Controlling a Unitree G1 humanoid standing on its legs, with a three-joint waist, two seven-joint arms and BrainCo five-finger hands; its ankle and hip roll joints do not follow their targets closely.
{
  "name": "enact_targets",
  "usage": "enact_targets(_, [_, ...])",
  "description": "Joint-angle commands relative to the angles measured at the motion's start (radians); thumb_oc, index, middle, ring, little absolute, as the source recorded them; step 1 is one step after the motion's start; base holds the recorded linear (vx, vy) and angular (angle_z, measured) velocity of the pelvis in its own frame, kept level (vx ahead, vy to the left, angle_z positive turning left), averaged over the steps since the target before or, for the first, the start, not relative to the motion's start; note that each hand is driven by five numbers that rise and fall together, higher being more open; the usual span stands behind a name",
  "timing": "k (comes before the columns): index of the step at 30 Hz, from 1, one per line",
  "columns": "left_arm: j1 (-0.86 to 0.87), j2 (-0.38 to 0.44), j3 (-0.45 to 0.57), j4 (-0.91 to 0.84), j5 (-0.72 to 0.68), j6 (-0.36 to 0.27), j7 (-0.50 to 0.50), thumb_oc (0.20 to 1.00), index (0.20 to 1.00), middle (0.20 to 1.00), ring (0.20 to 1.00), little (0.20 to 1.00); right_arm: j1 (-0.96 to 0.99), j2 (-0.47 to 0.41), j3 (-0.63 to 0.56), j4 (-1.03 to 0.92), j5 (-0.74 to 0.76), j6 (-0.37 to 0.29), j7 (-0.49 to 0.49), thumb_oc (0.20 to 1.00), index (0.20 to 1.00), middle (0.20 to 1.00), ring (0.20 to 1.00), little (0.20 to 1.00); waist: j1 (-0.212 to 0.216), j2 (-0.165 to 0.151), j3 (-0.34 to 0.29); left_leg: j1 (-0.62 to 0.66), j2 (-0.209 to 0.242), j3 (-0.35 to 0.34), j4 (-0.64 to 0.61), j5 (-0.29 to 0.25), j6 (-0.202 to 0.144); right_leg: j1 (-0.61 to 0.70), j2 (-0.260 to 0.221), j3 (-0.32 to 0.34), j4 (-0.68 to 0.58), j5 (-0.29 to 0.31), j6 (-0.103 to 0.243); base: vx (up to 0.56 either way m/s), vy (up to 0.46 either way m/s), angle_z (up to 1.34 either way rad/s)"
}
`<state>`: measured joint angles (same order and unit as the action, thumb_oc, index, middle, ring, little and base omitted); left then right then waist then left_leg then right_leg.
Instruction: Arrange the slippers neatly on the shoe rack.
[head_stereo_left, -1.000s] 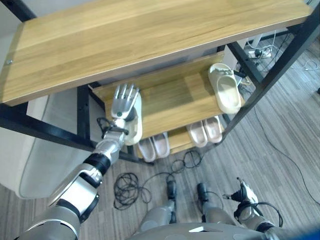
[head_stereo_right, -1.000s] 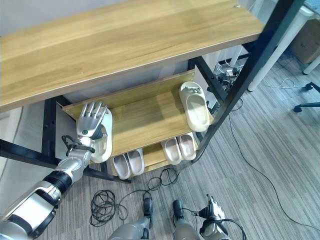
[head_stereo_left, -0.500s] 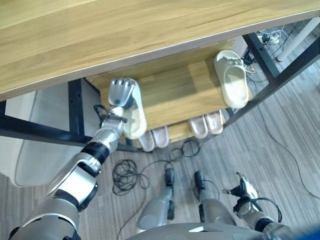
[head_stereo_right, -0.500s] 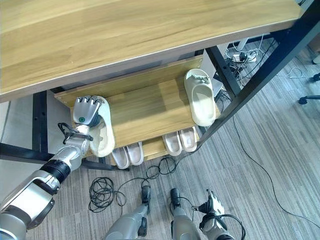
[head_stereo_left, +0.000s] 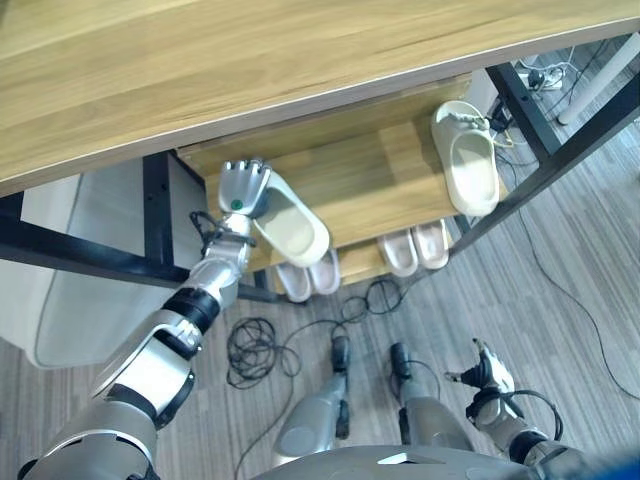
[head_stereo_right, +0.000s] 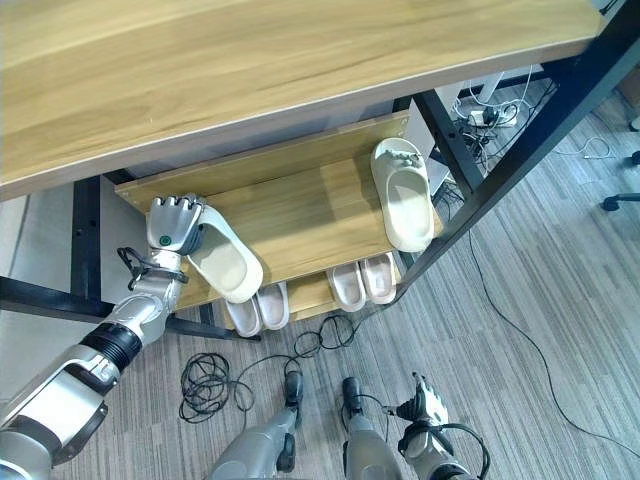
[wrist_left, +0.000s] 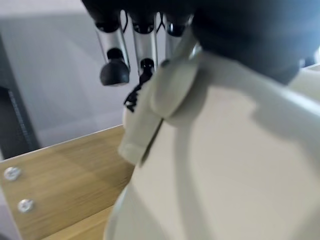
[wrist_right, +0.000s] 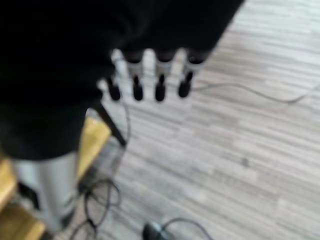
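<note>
Left hand is gripping the toe end of a cream slipper at the left end of the middle shelf; fingers are curling over the slipper's strap, seen close in the left wrist view. The slipper is sticking out diagonally from the hand, heel pointing toward the front edge and overhanging it, so its long axis is sitting skewed against the shelf depth. Its mate is lying at the right end of the same shelf, long axis running front to back, well apart from the held one. My read: the coming move is turning on swinging the heel back in and squaring it with the mate. Left arm is the near one.

Right hand is hanging low over the floor, fingers straight and relaxed.

Both slippers look like moulded foam: smooth, matte, rounded, thick soles. Shelf is wood-grain board on a black metal frame. Two pale pairs are sitting on the bottom shelf.
</note>
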<state>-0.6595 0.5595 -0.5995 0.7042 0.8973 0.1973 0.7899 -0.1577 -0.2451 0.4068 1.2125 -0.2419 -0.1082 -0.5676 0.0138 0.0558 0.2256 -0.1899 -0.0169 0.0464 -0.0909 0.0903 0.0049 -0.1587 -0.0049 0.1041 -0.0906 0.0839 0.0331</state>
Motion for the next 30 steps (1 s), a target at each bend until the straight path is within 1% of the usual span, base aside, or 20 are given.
enact_targets(1, [-0.038, -0.02, 0.001, -0.011, 0.032, -0.01, 0.03, 0.2, 0.2, 0.2, 0.2, 0.2, 0.003, -0.017, 0.005, -0.016, -0.018, -0.004, -0.027, 1.0, 1.0, 1.0, 1.0, 1.0, 0.002, 0.016, -0.034, -0.04, -0.031, -0.063, 0.052, -0.06, 0.005, -0.006, -0.03, -0.032, 0.092, -0.111, 0.067, 0.0, 0.0, 0.0])
enact_targets(3, [-0.063, -0.058, -0.022, -0.002, 0.025, -0.012, 0.039, 0.2, 0.2, 0.2, 0.2, 0.2, -0.004, -0.018, 0.01, -0.007, -0.016, -0.002, -0.035, 1.0, 1.0, 1.0, 1.0, 1.0, -0.005, 0.021, -0.032, -0.047, -0.032, -0.06, 0.055, -0.059, 0.007, -0.015, -0.031, -0.03, 0.093, -0.108, 0.065, -0.04, -0.005, 0.01])
enact_targets(7, [-0.088, -0.078, -0.043, 0.007, 0.025, -0.009, 0.041, 0.2, 0.2, 0.2, 0.2, 0.2, -0.01, -0.021, 0.008, 0.001, -0.011, 0.001, -0.04, 1.0, 1.0, 1.0, 1.0, 1.0, -0.008, 0.026, -0.031, -0.054, -0.032, -0.06, 0.055, -0.058, 0.007, -0.024, -0.03, -0.027, 0.096, -0.105, 0.065, -0.01, 0.002, -0.01])
enact_targets(8, [-0.143, -0.119, -0.083, 0.049, 0.019, -0.006, 0.043, 0.2, 0.2, 0.2, 0.2, 0.2, -0.025, -0.027, 0.01, 0.01, -0.003, 0.005, -0.048, 1.0, 1.0, 1.0, 1.0, 1.0, -0.018, 0.036, -0.024, -0.063, -0.034, -0.059, 0.053, -0.052, 0.008, -0.038, -0.029, -0.021, 0.1, -0.103, 0.066, -0.06, 0.014, -0.02])
enact_targets(9, [-0.166, -0.133, -0.098, 0.067, 0.015, -0.005, 0.046, 0.2, 0.2, 0.2, 0.2, 0.2, -0.032, -0.031, 0.011, 0.012, 0.0, 0.005, -0.052, 1.0, 1.0, 1.0, 1.0, 1.0, -0.024, 0.04, -0.019, -0.069, -0.034, -0.056, 0.052, -0.05, 0.008, -0.046, -0.029, -0.02, 0.105, -0.102, 0.066, -0.06, 0.014, 0.02])
enact_targets(13, [-0.214, -0.157, -0.128, 0.108, 0.008, -0.003, 0.047, 0.2, 0.2, 0.2, 0.2, 0.2, -0.042, -0.038, 0.01, 0.017, 0.004, 0.006, -0.056, 1.0, 1.0, 1.0, 1.0, 1.0, -0.03, 0.049, -0.011, -0.08, -0.035, -0.049, 0.05, -0.045, 0.009, -0.063, -0.028, -0.015, 0.114, -0.102, 0.066, -0.02, 0.014, -0.05])
enact_targets(15, [-0.271, -0.179, -0.169, 0.157, 0.001, -0.006, 0.045, 0.2, 0.2, 0.2, 0.2, 0.2, -0.05, -0.046, 0.013, 0.03, 0.007, 0.009, -0.064, 1.0, 1.0, 1.0, 1.0, 1.0, -0.044, 0.06, 0.003, -0.092, -0.039, -0.044, 0.043, -0.038, 0.009, -0.083, -0.028, -0.008, 0.126, -0.102, 0.067, -0.03, 0.032, -0.15])
enact_targets(17, [-0.311, -0.182, -0.19, 0.183, -0.002, -0.006, 0.042, 0.2, 0.2, 0.2, 0.2, 0.2, -0.056, -0.05, 0.009, 0.041, 0.015, 0.011, -0.07, 1.0, 1.0, 1.0, 1.0, 1.0, -0.053, 0.066, 0.01, -0.1, -0.04, -0.039, 0.04, -0.034, 0.009, -0.096, -0.03, -0.008, 0.131, -0.101, 0.069, 0.0, 0.034, -0.05])
enact_targets(18, [-0.361, -0.179, -0.227, 0.21, 0.006, -0.009, 0.028, 0.2, 0.2, 0.2, 0.2, 0.2, -0.061, -0.055, 0.004, 0.054, 0.028, 0.01, -0.077, 1.0, 1.0, 1.0, 1.0, 1.0, -0.062, 0.074, 0.016, -0.111, -0.041, -0.033, 0.039, -0.031, 0.008, -0.111, -0.034, -0.004, 0.132, -0.097, 0.071, 0.0, 0.0, 0.0])
enact_targets(20, [-0.379, -0.174, -0.238, 0.22, 0.008, -0.009, 0.026, 0.2, 0.2, 0.2, 0.2, 0.2, -0.065, -0.057, 0.002, 0.056, 0.032, 0.009, -0.079, 1.0, 1.0, 1.0, 1.0, 1.0, -0.064, 0.075, 0.018, -0.116, -0.042, -0.031, 0.038, -0.03, 0.008, -0.118, -0.035, -0.002, 0.133, -0.096, 0.071, 0.0, 0.0, 0.0])
enact_targets(21, [-0.416, -0.161, -0.256, 0.238, 0.008, -0.008, 0.023, 0.2, 0.2, 0.2, 0.2, 0.2, -0.072, -0.062, 0.0, 0.059, 0.04, 0.009, -0.08, 1.0, 1.0, 1.0, 1.0, 1.0, -0.067, 0.078, 0.021, -0.124, -0.044, -0.027, 0.036, -0.028, 0.007, -0.126, -0.037, 0.0, 0.134, -0.094, 0.073, 0.01, 0.0, -0.1])
enact_targets(30, [-0.538, -0.137, -0.291, 0.252, 0.002, 0.009, 0.024, 0.2, 0.2, 0.2, 0.2, 0.2, -0.078, -0.063, -0.002, 0.057, 0.061, 0.006, -0.095, 1.0, 1.0, 1.0, 1.0, 1.0, -0.085, 0.084, 0.042, -0.154, -0.05, -0.013, 0.036, -0.027, 0.005, -0.163, -0.043, 0.001, 0.143, -0.089, 0.078, 0.02, 0.003, -0.06])
